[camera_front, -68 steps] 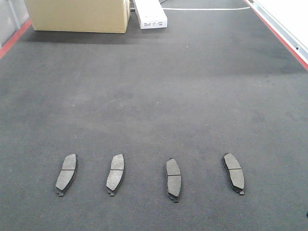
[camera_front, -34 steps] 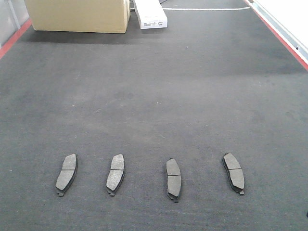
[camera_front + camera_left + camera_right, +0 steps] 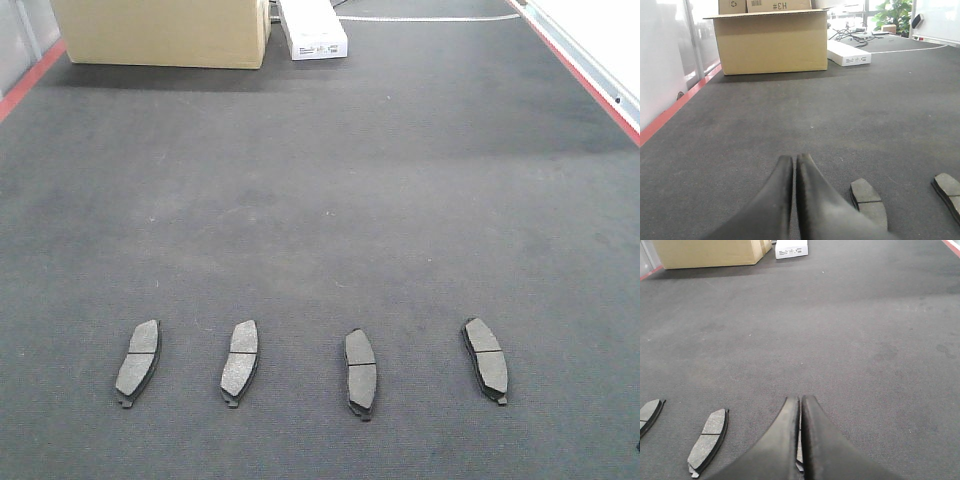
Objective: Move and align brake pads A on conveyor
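Four brake pads A lie in a row near the front of the conveyor: the first, the second, the third and the fourth from the left. Neither gripper shows in the front view. In the left wrist view my left gripper is shut and empty above the belt, with one pad just to its right and another at the right edge. In the right wrist view my right gripper is shut; a sliver of a pad shows under its fingers, and two pads lie to its left.
A cardboard box and a flat white box stand at the far end of the belt. Red edge stripes run along the left and right sides. Cables and a plant lie beyond.
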